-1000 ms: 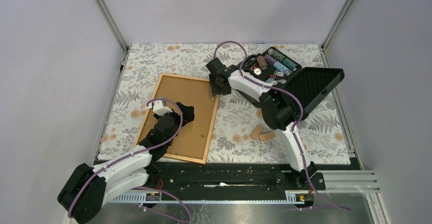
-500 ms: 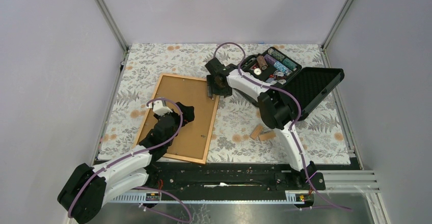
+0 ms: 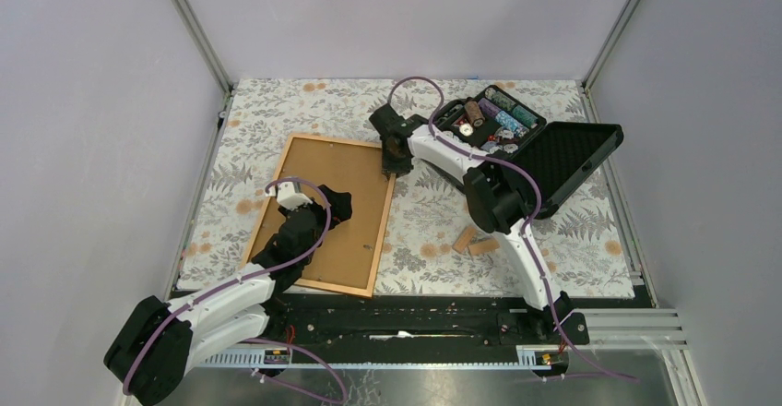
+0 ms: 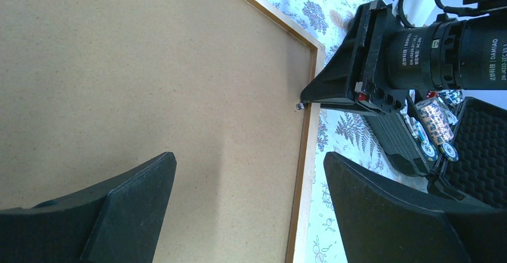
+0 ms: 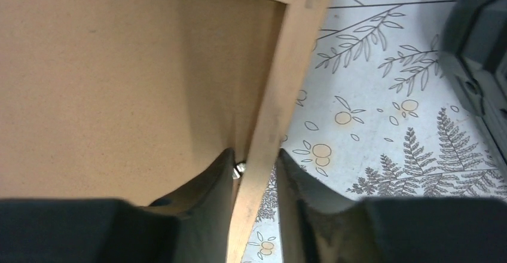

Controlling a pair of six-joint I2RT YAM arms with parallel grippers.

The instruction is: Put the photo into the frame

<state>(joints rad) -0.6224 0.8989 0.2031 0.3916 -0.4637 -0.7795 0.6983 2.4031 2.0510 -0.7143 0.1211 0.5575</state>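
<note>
The frame (image 3: 384, 235) lies face down left of centre, thin orange-tan border around a plain brown backing board (image 3: 341, 185). The photo is not visible in any view. My right gripper (image 3: 395, 159) is at the frame's far right corner. In the right wrist view it (image 5: 256, 155) straddles the border (image 5: 287, 66), fingertips against both sides, a small metal tab (image 5: 240, 168) by the inner finger. My left gripper (image 3: 337, 205) hangs open and empty over the board (image 4: 149, 66). In the left wrist view it (image 4: 249, 155) is near the right border (image 4: 305, 155).
An open black case (image 3: 489, 120) of poker chips stands at the back right, its lid (image 3: 572, 152) folded out to the right. Two small wooden blocks (image 3: 466, 237) (image 3: 484, 246) lie right of the frame on the floral tablecloth (image 3: 277, 101).
My right gripper has hardly moved at the frame's far right corner. The left arm and the frame have not moved.
</note>
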